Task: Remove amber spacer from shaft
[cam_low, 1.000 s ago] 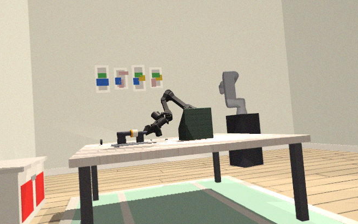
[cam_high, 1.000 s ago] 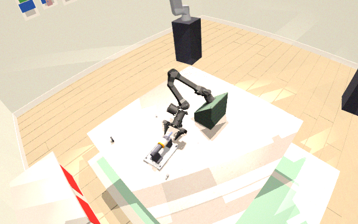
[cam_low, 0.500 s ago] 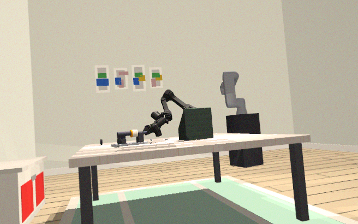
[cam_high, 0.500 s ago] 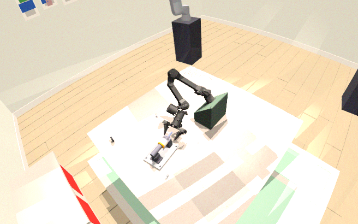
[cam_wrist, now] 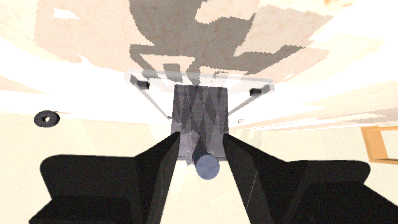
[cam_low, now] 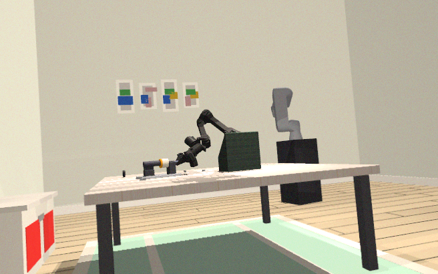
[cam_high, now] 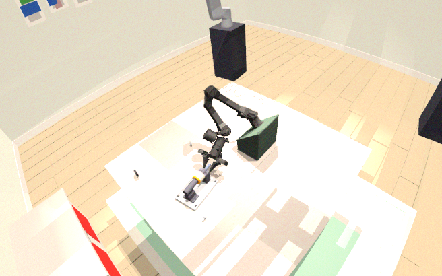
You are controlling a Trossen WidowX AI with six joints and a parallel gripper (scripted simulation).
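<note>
The shaft's blue-grey end (cam_high: pixel 208 167) (cam_wrist: pixel 207 167) sticks out of the near support block (cam_low: pixel 171 168) (cam_wrist: pixel 200 110). An amber spacer (cam_high: pixel 196 179) (cam_low: pixel 161 162) sits around the shaft against the dark barrel of the big housing block (cam_high: pixel 191 194) (cam_low: pixel 148 168). White spacer material (cam_low: pixel 165 162) is beside it, toward the near block; separate rings cannot be told apart. The blocks stand on a pale base plate (cam_high: pixel 203 193). My gripper (cam_high: pixel 207 168) (cam_wrist: pixel 201 137) is partly open, with its fingers on either side of the shaft end and visible gaps to both fingers in the wrist view.
A dark green wedge-shaped box (cam_high: pixel 267 140) (cam_low: pixel 241 151) stands beside the arm. A small black ring-like piece (cam_high: pixel 135 173) (cam_low: pixel 123 173) (cam_wrist: pixel 46 119) stands off to one side of the plate. A tiny piece (cam_high: pixel 204 219) lies beyond the plate.
</note>
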